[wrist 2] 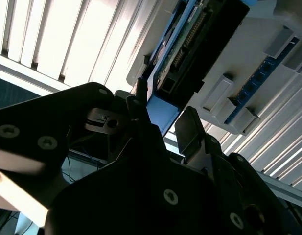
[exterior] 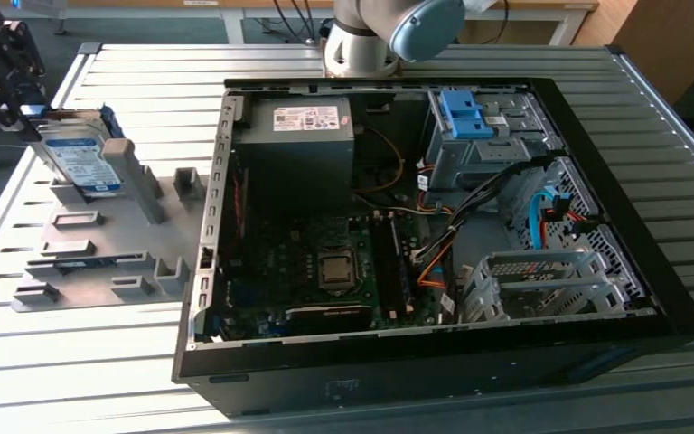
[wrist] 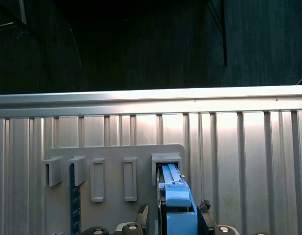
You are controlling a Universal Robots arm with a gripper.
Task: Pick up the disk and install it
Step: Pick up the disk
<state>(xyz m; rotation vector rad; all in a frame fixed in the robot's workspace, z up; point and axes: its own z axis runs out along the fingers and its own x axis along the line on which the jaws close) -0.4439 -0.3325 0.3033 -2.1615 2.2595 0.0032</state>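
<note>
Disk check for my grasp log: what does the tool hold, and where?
Cannot be told: the tool is at the disk's blue-framed end.

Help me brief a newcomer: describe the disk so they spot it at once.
On the slatted metal table, at the exterior view's left of the open computer case, lies a grey fixture plate. The disk stands on edge in it, next to the gripper. It alone is silver with a white-and-blue label and blue frame; the plate's raised blocks are plain grey.
</note>
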